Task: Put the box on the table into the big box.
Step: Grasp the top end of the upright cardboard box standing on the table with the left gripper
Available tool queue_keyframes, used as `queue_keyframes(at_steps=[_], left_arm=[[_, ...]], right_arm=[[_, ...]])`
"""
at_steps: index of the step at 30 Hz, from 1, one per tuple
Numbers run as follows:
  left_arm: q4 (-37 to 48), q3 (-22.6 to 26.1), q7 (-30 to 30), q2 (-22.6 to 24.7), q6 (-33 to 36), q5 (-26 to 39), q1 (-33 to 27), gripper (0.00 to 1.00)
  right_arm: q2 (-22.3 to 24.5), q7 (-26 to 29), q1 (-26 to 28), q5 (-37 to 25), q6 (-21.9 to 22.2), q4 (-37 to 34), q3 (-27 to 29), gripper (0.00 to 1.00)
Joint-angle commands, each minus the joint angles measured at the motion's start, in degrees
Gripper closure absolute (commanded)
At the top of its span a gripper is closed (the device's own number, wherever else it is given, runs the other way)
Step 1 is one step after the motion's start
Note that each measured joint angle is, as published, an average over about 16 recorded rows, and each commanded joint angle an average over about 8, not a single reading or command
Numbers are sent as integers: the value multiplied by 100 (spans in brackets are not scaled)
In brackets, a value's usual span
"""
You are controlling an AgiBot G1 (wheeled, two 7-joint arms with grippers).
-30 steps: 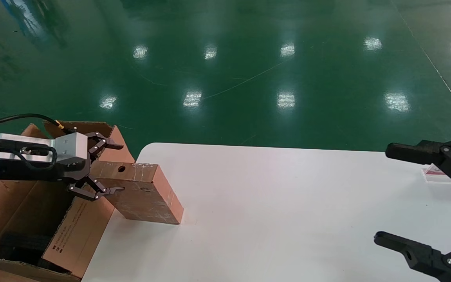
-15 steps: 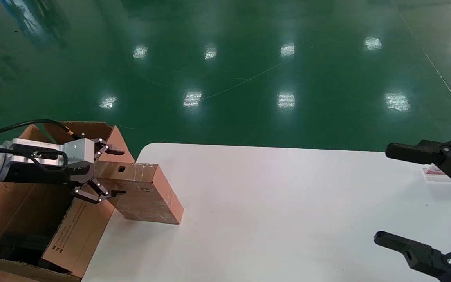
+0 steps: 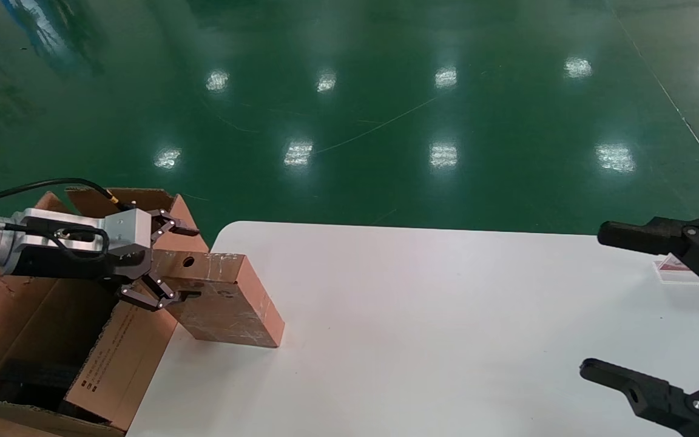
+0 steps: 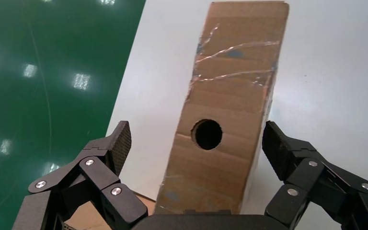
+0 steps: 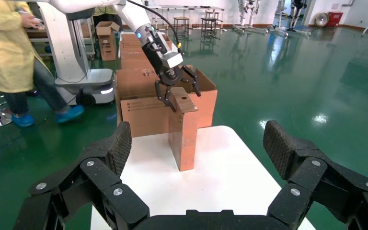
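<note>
The box [image 3: 228, 303] stands on its long edge at the table's [image 3: 416, 315] left corner, its narrow top face with the round hole turned up. My left gripper [image 3: 189, 263] is open and straddles the box's left end, one finger on each side of it, apart from the cardboard. In the left wrist view the box [image 4: 235, 72] runs between the fingers of the left gripper [image 4: 196, 139]. The big box [image 3: 125, 346] stands open just left of the table, under my left arm. My right gripper [image 3: 598, 300] is open and empty at the right.
A small clear stand [image 3: 674, 270] sits at the table's right edge. In the right wrist view, a person in a yellow coat [image 5: 9, 48], a white robot base [image 5: 84, 81] and several stacked cartons [image 5: 134, 52] are behind the big box [image 5: 143, 110]. Green floor surrounds the table.
My left gripper has slid a little to the right, further over the box's left end. The box and my right arm have not moved.
</note>
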Motion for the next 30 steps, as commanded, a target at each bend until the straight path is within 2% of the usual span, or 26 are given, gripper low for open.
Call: queue_keyframes(at_steps=[1,2,4,6,7,10,11,13,14,16,30], left_arm=[[63,29,49,22,26,29,-44,0],[93,44,73,26,35,38,-52,1],[149,72,120,32,48,52,-63,12],[201,98,161,36,52,61,-74,33],[225,111,181,39,53,66,-80,45],[287,147,232,45,50,79,-110,82],[307,158,246,48,49,84,-123,90],[341,180,271,55,45,94,-151,100],[358,190,282,59,43,98,-167,100],[391,209,303,68,41,106,-200,100],[599,315,435,133,37,134,-371,100]], right_arm=[[0,0,0,0,0,0,0,0],[0,0,0,0,0,0,0,0],[0,0,0,0,0,0,0,0],[0,0,0,0,0,0,0,3],[0,0,0,0,0,0,0,9],[0,0,0,0,0,0,0,43],[0,0,0,0,0,0,0,56],[0,0,0,0,0,0,0,81],[0,0,0,0,0,0,0,90],[0,0,0,0,0,0,-1,99],[0,0,0,1,0,0,-1,100]])
